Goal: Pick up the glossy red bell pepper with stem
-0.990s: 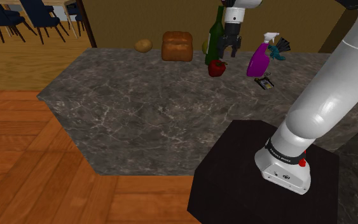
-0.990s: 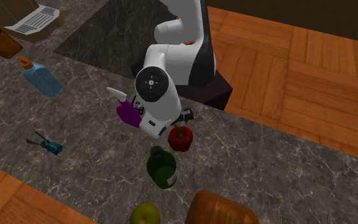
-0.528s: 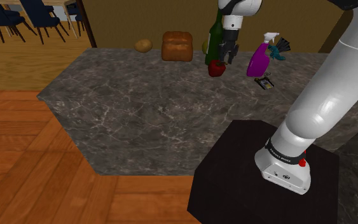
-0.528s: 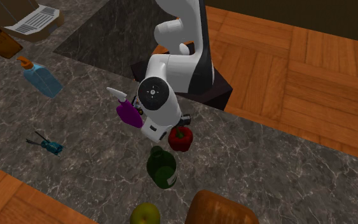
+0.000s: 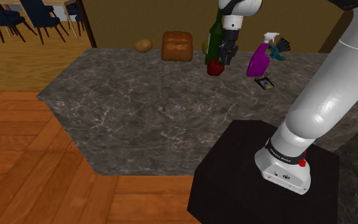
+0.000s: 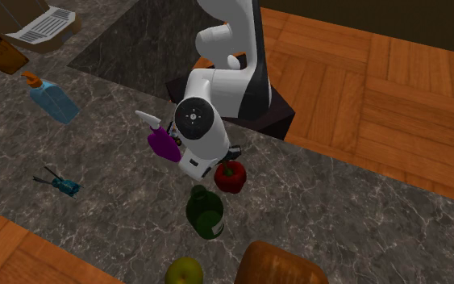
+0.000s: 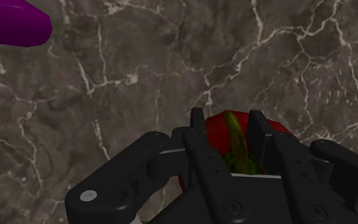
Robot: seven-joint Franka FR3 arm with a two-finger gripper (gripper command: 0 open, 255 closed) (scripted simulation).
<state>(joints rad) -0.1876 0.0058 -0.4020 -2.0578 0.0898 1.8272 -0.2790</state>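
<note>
The glossy red bell pepper (image 5: pixel 215 68) with a green stem stands on the dark marble counter (image 5: pixel 145 108), in front of a green bottle (image 5: pixel 214 35). My black gripper (image 5: pixel 226 57) comes down on it from above. In the wrist view the two fingers of the gripper (image 7: pixel 227 127) clasp the top of the pepper (image 7: pixel 217 130) with the green stem (image 7: pixel 234 135) between them. In the second exterior view the white hand covers the fingers, and the pepper (image 6: pixel 232 177) shows just beside it, resting on the counter.
A purple spray bottle (image 5: pixel 259 58) and a small dark object (image 5: pixel 264 81) lie close to the pepper. A bread loaf (image 5: pixel 177 46) and a potato (image 5: pixel 144 45) sit along the back wall. A blue soap bottle (image 6: pixel 52 98) and a teal tool (image 6: pixel 60 185) lie farther off.
The gripper came down over the pepper and its fingers closed from wide apart onto the pepper's top. The pepper has stayed on the counter.
</note>
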